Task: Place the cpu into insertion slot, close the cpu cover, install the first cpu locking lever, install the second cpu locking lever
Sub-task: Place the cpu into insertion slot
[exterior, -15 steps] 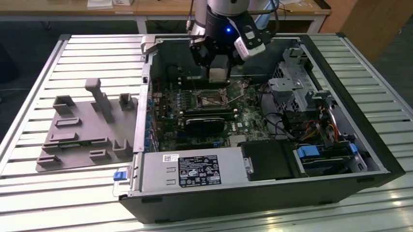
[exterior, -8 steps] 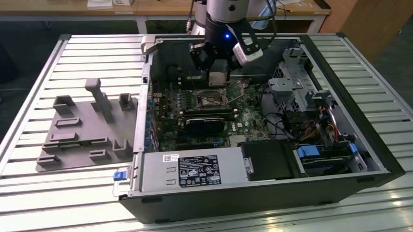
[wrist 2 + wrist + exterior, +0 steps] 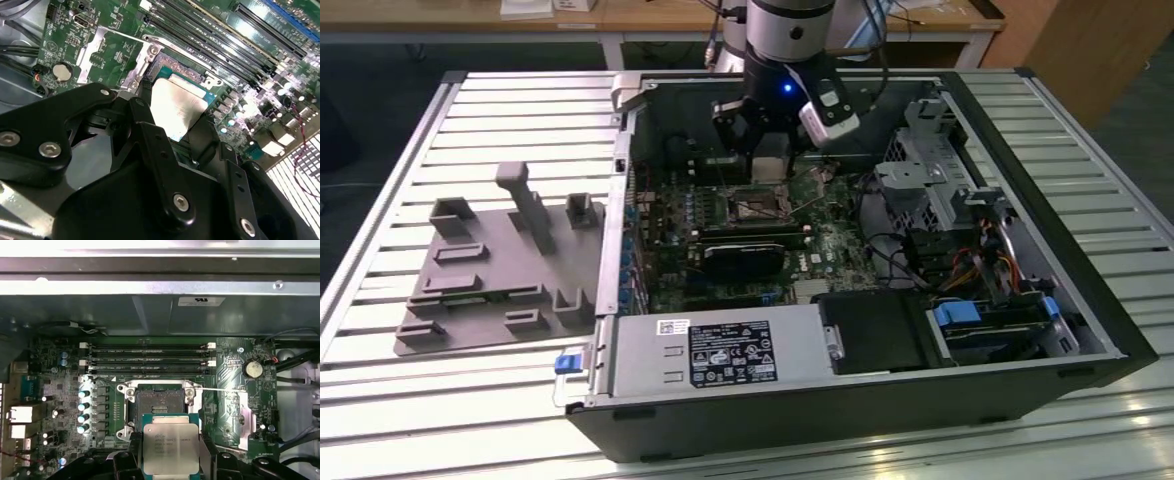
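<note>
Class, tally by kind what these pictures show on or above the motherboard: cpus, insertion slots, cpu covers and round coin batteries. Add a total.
cpu: 1
insertion slot: 1
cpu cover: 1
coin battery: 1
Total: 4

My arm's hand [image 3: 771,176] hangs over the far part of the open computer case [image 3: 1067,330] on the slatted counter [image 3: 400,130]. The cpu [image 3: 771,150] is clamped between its fingers, just above the insertion slot [image 3: 757,207]. A grey fixture tray [image 3: 480,300] lies beside the case, at the exterior view's left.
</note>
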You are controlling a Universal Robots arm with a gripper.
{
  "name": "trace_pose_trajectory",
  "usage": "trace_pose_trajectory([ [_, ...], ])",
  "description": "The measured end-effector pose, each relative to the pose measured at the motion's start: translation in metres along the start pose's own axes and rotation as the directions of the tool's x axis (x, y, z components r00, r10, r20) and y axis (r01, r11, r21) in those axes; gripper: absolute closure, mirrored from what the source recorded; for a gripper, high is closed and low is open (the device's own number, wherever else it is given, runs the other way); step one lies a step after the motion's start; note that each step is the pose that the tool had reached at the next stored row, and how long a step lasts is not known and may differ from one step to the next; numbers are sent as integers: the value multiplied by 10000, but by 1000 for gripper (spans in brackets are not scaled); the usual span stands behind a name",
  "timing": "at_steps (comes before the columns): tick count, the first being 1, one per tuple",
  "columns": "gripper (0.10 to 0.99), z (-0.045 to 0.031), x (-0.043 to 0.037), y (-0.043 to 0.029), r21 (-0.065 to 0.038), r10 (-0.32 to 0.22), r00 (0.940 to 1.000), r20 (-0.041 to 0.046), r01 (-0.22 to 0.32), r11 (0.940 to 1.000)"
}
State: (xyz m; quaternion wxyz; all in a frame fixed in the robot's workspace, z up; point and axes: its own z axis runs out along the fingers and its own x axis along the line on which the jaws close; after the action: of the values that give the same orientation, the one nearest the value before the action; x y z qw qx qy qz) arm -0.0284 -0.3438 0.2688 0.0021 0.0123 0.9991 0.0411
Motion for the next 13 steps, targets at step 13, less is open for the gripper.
trace_pose_trajectory([
  [13,549,134,32,25,29,-7,10000,65,6,10000],
])
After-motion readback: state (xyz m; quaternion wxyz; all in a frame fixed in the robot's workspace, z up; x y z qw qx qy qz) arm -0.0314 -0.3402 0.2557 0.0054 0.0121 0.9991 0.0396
